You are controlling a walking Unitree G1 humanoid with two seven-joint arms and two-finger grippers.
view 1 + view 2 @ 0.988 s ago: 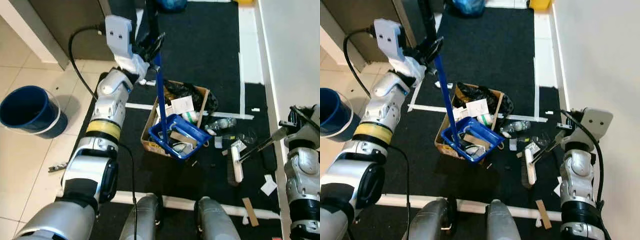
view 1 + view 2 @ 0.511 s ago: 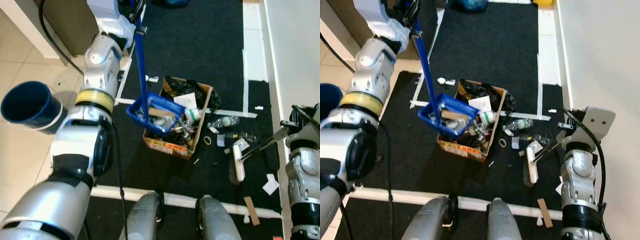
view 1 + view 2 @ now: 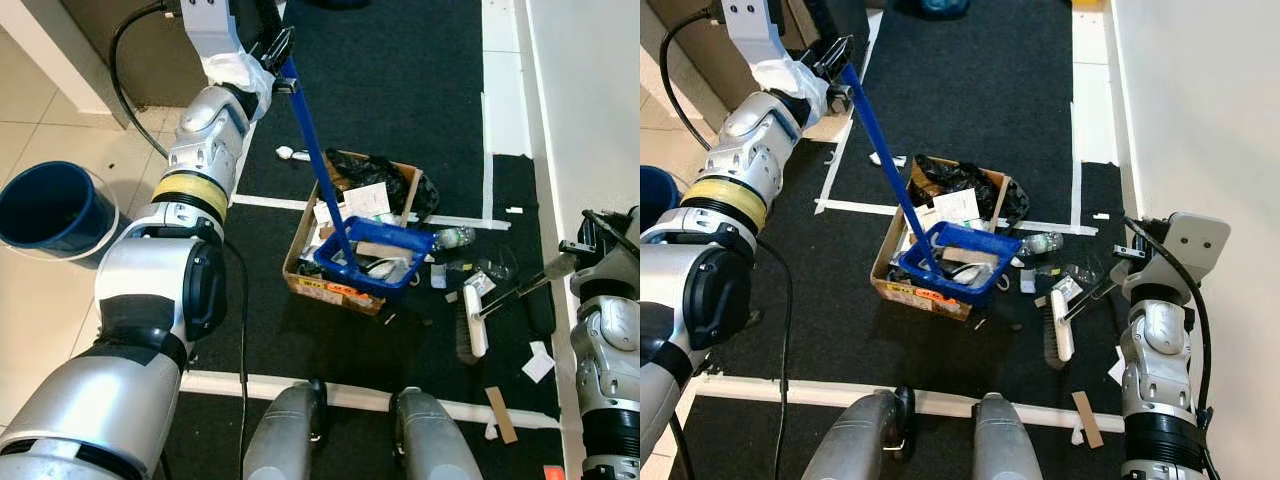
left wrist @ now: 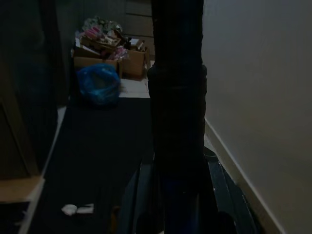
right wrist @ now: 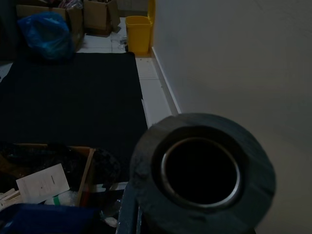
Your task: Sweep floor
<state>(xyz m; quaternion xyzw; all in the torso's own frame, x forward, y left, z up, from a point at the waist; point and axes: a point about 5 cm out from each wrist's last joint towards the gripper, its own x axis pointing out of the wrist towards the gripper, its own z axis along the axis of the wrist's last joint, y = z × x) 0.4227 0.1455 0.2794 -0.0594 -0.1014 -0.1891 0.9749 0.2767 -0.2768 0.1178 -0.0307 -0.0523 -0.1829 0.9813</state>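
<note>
Though half hidden, left hand (image 3: 277, 50) clamped on dustpan (image 3: 375, 257) handle; right hand (image 3: 567, 260) grip unreadable, broom (image 3: 474, 325) below.

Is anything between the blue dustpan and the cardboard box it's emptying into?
Nothing visible. The blue long-handled dustpan, its handle held by the left gripper, hangs right over the open brown cardboard box of rubbish. The white-headed broom lies on the black mat beside the box, clear of it.

Floor (image 3: 400, 90): black mat, white tape lines.
Cardboard box (image 3: 330, 285), brush (image 3: 472, 328), bottle (image 3: 452, 237), scraps beside right gripper (image 3: 560, 262); blue bucket (image 3: 50, 208) on tile.
</note>
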